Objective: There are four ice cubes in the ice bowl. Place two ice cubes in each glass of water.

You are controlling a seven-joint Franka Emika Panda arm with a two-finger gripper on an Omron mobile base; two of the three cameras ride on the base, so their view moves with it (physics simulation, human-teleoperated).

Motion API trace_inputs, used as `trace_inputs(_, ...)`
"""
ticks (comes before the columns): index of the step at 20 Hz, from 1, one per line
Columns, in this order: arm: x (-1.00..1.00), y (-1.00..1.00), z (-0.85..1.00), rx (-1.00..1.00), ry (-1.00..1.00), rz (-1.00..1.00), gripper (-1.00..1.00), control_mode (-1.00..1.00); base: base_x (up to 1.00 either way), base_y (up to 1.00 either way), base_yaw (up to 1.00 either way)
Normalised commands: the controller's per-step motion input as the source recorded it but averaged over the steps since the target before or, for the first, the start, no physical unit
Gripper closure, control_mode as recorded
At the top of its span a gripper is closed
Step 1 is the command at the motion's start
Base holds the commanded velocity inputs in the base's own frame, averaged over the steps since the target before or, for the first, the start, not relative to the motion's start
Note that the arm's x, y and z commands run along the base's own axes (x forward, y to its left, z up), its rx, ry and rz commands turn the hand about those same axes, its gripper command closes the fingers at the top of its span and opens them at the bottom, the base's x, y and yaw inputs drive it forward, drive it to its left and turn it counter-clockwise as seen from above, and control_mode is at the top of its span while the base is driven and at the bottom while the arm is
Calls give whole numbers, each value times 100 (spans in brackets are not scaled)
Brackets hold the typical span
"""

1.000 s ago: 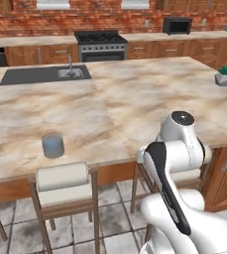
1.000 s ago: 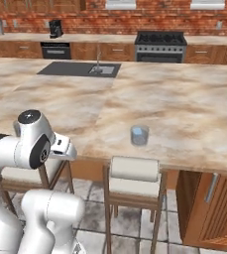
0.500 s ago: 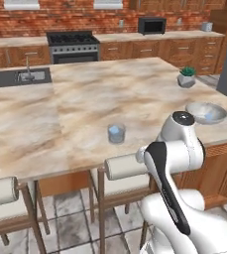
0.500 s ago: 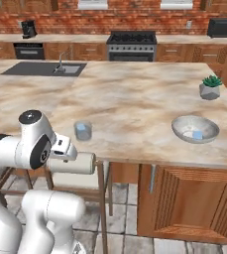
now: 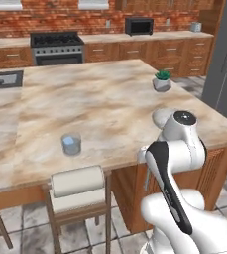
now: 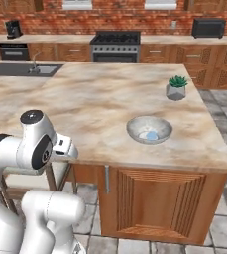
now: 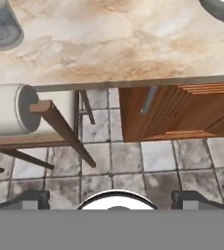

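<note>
- the marbled worktop point(image 5: 100, 99) is a kitchen island; a brick wall, a stove point(image 6: 116, 45) and wooden cabinets run along the back of the room.
- the ice bowl point(image 6: 149, 130) sits near the island's front right corner, back a little from the front edge; in the right base view pale blue ice cubes point(image 6: 150, 135) lie in its middle, though they cannot be counted one by one.
- in the left base view the arm's white body hides most of the ice bowl point(image 5: 160, 116), leaving just its left rim showing.
- one glass of water point(image 5: 71, 144) stands upright close to the front edge of the worktop, well left of the bowl and above a stool with a cream padded back point(image 5: 78, 181).
- the hand view catches the same glass of water point(image 7: 2, 25) at its top left corner and a slice of the ice bowl point(image 7: 223, 10) at its top right, with bare worktop between them.
- a small grey pot with a green plant point(image 6: 176, 88) stands farther back toward the right edge, well apart from the bowl.
- a sink point(image 6: 30, 69) is set into the far left part of the worktop.
- the pincer point(image 7: 117, 200) hangs off the worktop's front edge, over the tiled floor; its fingertips point(image 7: 31, 197) stand wide apart with nothing between them.
</note>
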Motion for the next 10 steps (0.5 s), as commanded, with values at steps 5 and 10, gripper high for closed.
trace_inputs(5, 0, 0, 0, 0, 0, 0, -100, 100, 66, -64, 0)
trace_inputs(10, 0, 0, 0, 0, 0, 0, -100, 100, 64, -55, 0)
